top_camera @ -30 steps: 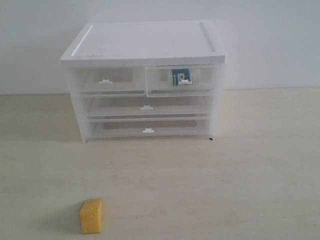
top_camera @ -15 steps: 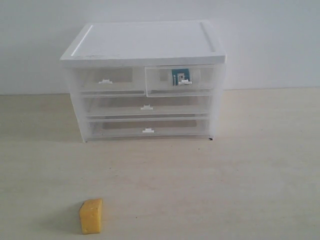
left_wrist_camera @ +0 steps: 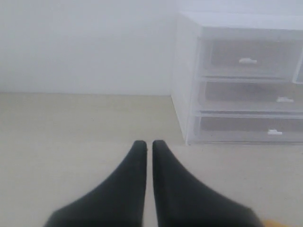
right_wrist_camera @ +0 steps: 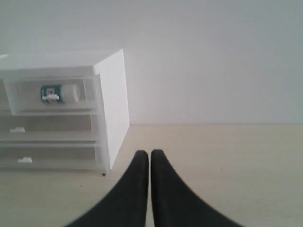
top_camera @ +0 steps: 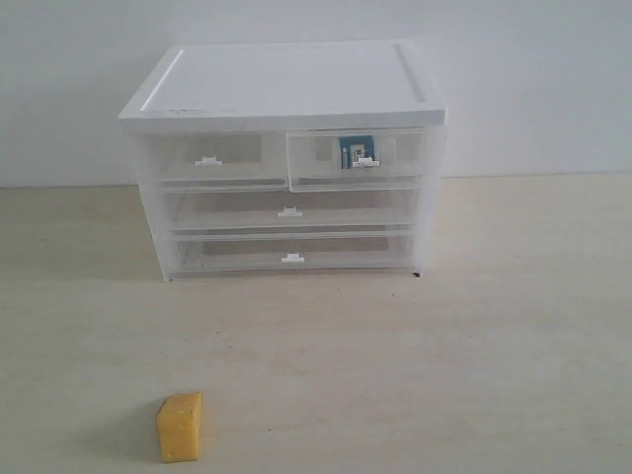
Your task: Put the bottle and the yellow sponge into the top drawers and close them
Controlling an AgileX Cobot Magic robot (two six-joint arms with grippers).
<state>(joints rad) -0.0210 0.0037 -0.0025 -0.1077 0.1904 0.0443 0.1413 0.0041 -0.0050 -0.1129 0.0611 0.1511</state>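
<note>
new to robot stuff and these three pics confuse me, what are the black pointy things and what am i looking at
The machine is a robot with two arms. Each arm ends in a gripper and carries a small camera on its wrist. The wide picture comes from a separate camera facing the scene; neither arm shows in it. The other two pictures come from the wrist cameras. The black points are gripper fingers: the left gripper and the right gripper, both shut and holding nothing. On the pale table stands a white-topped cabinet of clear drawers. The bottle lies inside the right-hand top drawer. The yellow sponge sits alone on the table, well in front of the cabinet.
</note>
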